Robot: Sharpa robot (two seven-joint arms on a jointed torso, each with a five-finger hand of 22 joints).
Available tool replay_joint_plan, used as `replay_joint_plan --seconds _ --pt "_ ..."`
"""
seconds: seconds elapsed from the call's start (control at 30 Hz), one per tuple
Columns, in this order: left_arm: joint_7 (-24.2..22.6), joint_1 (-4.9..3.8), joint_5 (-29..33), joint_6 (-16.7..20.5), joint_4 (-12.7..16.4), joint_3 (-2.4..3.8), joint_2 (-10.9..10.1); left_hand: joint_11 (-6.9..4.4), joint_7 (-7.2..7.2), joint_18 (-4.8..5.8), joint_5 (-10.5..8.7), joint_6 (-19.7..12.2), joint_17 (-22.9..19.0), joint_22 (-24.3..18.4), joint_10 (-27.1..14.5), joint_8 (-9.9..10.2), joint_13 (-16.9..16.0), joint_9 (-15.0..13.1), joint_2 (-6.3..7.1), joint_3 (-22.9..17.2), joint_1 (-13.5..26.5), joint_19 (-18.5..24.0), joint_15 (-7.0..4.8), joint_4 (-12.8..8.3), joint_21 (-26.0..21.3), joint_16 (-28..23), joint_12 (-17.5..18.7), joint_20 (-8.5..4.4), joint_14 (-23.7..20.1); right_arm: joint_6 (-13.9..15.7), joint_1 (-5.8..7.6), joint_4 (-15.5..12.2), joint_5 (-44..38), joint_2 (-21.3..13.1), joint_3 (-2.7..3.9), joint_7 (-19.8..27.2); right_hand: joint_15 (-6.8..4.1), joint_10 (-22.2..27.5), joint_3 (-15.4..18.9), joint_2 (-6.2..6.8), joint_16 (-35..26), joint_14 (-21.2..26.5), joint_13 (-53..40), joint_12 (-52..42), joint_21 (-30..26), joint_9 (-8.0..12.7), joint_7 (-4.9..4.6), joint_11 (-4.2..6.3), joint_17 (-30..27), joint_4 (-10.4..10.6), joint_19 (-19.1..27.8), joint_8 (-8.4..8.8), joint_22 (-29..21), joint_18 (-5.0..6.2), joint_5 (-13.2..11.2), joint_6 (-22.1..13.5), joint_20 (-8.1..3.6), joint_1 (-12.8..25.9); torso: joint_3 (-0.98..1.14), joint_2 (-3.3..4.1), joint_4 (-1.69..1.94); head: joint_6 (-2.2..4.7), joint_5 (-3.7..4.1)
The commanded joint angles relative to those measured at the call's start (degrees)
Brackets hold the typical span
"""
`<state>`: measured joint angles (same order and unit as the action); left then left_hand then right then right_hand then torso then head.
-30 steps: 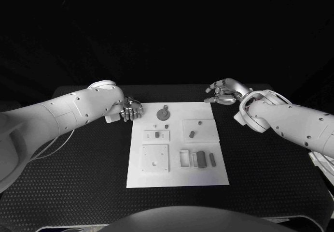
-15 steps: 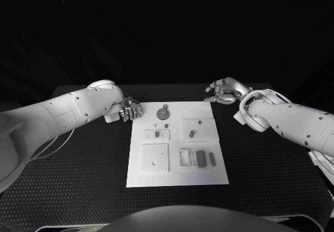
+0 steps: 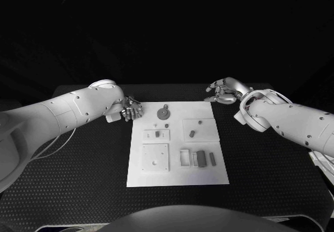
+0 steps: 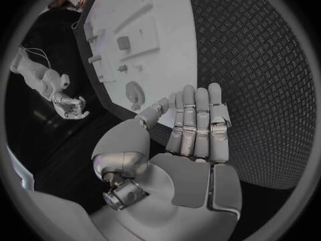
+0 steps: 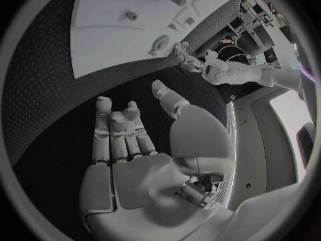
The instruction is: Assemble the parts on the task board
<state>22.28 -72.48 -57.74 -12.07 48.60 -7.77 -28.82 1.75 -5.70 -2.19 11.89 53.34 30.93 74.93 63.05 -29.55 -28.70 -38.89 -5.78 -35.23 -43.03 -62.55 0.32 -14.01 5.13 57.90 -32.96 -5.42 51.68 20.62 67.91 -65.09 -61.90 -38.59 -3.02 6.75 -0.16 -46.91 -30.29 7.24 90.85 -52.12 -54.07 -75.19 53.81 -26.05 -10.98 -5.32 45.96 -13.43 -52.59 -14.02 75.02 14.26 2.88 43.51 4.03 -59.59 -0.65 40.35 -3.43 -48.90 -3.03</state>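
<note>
The white task board (image 3: 174, 171) lies in the middle of the black table. A round grey part (image 3: 163, 113) sits near its far edge, with small grey parts (image 3: 191, 132) mid-board and a dark bar (image 3: 201, 159) in a slot nearer me. My left hand (image 3: 130, 110) hovers just off the board's far left corner, fingers straight, holding nothing. My right hand (image 3: 224, 92) is past the far right corner, also empty. In the left wrist view my left hand (image 4: 195, 127) stretches toward the board (image 4: 160, 16). The right wrist view shows my right hand (image 5: 127, 144) with its fingers curled and empty.
Textured black matting (image 3: 83, 159) spreads on both sides of the board. Raised white plates (image 3: 154, 158) stand on the board's left half. The right hand (image 4: 67, 104) appears in the left wrist view, and the left hand (image 5: 184, 56) in the right wrist view.
</note>
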Motion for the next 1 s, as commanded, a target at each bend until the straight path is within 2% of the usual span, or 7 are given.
replay_joint_plan --seconds 0.03,0.1,0.47,0.63,0.87,1.0 --pt "-1.36 -0.01 0.89 -0.14 0.36 0.02 -0.04 -0.03 0.18 0.22 0.03 0.76 -0.05 1.05 0.62 0.32 0.12 -0.23 -1.45 -1.08 -1.42 -0.33 0.13 -0.23 -0.43 -0.34 0.28 0.22 0.4 -0.36 -0.02 -0.04 -0.14 0.08 0.01 0.43 -0.51 0.27 -0.09 0.01 0.21 0.03 0.09 -0.28 -0.27 0.09 -0.66 0.0 -0.08 -0.11 0.33 -0.37 0.85 0.74 -0.01 0.0 0.05 0.34 0.0 0.01 -0.02 -0.04 -0.04" --pt "-1.44 0.0 0.92 0.02 0.48 0.03 -0.13 -0.15 0.33 0.3 -0.04 1.21 -0.04 1.05 0.94 0.36 0.17 -0.35 -1.55 -2.22 -2.29 -0.4 0.09 -0.03 -0.51 -0.3 0.27 0.22 0.66 -0.36 -0.02 -0.02 -0.14 0.07 0.01 0.42 -0.51 0.27 -0.09 0.01 0.22 0.03 0.09 -0.28 -0.27 0.09 -0.66 0.0 -0.09 -0.12 0.33 -0.37 0.85 0.74 -0.01 0.0 0.05 0.34 -0.01 0.01 -0.03 -0.08 -0.03" --pt "-1.38 0.0 3.94 2.32 2.48 0.06 -1.61 -0.8 0.99 0.36 -0.23 3.08 0.11 1.27 2.79 0.51 0.21 -0.76 -2.02 -2.66 -2.29 -1.53 -0.46 0.24 -0.06 0.17 0.09 -0.28 2.31 -0.32 -0.02 -0.08 -0.14 0.02 0.01 0.42 -0.51 0.27 -0.1 0.0 0.22 0.04 0.12 -0.3 -0.27 0.09 -0.66 0.0 -0.1 -0.13 0.34 -0.39 0.85 0.74 -0.01 0.0 0.05 0.34 0.03 -0.04 0.03 -0.04 0.03" --pt "-0.94 -0.02 7.54 4.08 5.83 0.08 -3.35 -1.04 1.2 0.4 -0.26 3.67 0.13 1.27 3.46 0.69 0.25 -0.89 -2.27 -2.78 -2.3 -1.96 -0.71 -0.11 0.14 0.28 0.11 -0.51 2.97 -0.28 -0.02 -0.15 -0.14 -0.14 0.01 0.41 -0.51 0.28 -0.09 0.01 0.23 0.04 0.13 -0.3 -0.27 0.1 -0.66 -0.01 -0.1 -0.14 0.34 -0.39 0.85 0.74 -0.01 -0.01 0.05 0.34 0.05 -0.05 0.07 0.0 -0.06" --pt "0.15 -0.06 10.58 6.25 12.97 0.07 -6.83 -1.26 1.43 0.47 -0.46 4.34 0.2 1.3 4.18 0.97 0.36 -1.02 -2.23 -2.83 -2.23 -2.35 -0.95 -0.48 0.35 0.45 0.34 -0.75 3.6 -0.29 -0.02 -0.32 -0.14 -0.38 0.01 0.35 -0.51 0.28 -0.09 0.02 0.23 0.05 0.14 -0.31 -0.27 0.1 -0.66 -0.01 -0.11 -0.15 0.34 -0.4 0.86 0.74 -0.01 -0.01 0.05 0.34 0.12 -0.09 0.15 0.07 -0.26" --pt "0.72 -0.06 10.75 7.41 16.15 0.04 -8.28 -1.37 1.53 0.54 -0.53 4.77 0.27 1.32 4.64 1.33 0.47 -1.11 -2.19 -2.9 -2.17 -2.51 -1.08 -0.65 0.48 0.55 0.67 -0.9 3.85 -0.27 -0.01 -0.38 -0.14 -0.49 0.01 0.32 -0.51 0.29 -0.09 0.02 0.23 0.05 0.15 -0.32 -0.27 0.11 -0.66 -0.01 -0.12 -0.15 0.34 -0.41 0.86 0.74 -0.01 0.0 0.05 0.35 0.09 -0.08 0.12 0.11 -0.35"
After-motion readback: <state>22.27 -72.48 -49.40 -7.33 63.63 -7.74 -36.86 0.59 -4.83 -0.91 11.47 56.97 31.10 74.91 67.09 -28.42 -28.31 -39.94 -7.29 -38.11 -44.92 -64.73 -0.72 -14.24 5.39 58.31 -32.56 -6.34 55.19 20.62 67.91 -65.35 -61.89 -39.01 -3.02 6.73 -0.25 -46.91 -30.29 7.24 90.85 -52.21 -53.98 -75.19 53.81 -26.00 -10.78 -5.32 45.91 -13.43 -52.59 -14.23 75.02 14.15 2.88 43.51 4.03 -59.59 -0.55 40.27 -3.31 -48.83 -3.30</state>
